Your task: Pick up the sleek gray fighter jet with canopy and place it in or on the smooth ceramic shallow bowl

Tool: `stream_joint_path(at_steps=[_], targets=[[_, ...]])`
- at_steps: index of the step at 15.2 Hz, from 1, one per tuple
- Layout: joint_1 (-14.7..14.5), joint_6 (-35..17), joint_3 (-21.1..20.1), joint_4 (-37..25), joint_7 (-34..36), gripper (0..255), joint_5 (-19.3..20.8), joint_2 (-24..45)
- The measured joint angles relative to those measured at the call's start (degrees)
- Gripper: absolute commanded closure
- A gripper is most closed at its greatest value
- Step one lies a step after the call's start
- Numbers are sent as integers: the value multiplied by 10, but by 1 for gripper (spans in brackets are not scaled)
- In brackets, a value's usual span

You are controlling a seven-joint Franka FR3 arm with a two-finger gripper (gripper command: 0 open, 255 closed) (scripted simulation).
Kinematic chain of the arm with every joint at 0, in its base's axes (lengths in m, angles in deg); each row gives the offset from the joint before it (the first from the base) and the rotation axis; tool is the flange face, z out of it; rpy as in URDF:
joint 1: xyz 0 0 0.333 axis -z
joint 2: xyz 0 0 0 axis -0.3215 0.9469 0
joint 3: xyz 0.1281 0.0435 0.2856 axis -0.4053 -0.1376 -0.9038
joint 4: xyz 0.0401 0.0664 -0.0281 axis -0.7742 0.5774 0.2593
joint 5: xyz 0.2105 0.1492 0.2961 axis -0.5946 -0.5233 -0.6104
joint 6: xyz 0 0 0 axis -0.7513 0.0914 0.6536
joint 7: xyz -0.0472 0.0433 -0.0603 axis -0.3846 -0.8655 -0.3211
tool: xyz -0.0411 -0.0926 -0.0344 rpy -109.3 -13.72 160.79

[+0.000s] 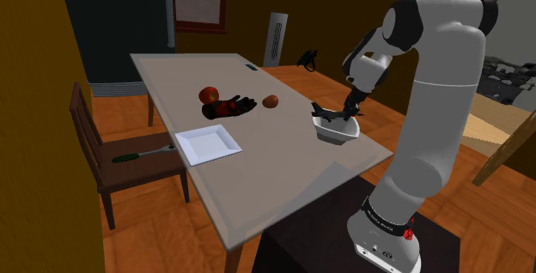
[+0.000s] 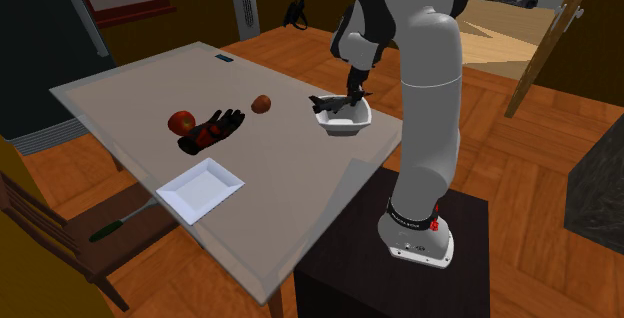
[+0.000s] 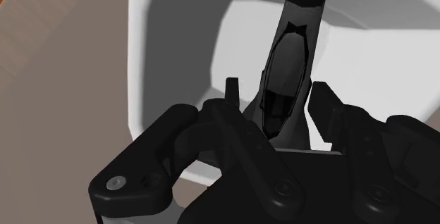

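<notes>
Above the pale table [image 1: 283, 177], we see the gripper [image 3: 278, 89] clasping the dark jet [image 3: 288, 64] across its fuselage, nose pointing straight ahead from the jaws over the white bowl [image 3: 176, 60].

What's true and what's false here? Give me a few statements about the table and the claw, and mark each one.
1. The claw clasps a dark jet at the white bowl. True.
2. The bowl stands on the chair. False: it stands on the table; the chair seat bears a green-handled screwdriver.
3. A black and red glove lies beside a red round thing. True.
4. The jet lies on the flat white dish. False: the jet is at the bowl, between the claw's fingers, well apart from that dish.
</notes>
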Motion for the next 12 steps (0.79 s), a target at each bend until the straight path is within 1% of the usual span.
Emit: stream_joint_path(at_steps=[6, 8, 10, 11, 12], targets=[[0, 0, 0, 0, 0, 0, 0, 0], [-12, 14, 17, -5, 18, 0, 27, -20], [-33, 31, 42, -6, 48, 0, 72, -56], [-39, 35, 49, -6, 59, 0, 88, -68], [-41, 38, 51, -7, 63, 0, 94, -72]])
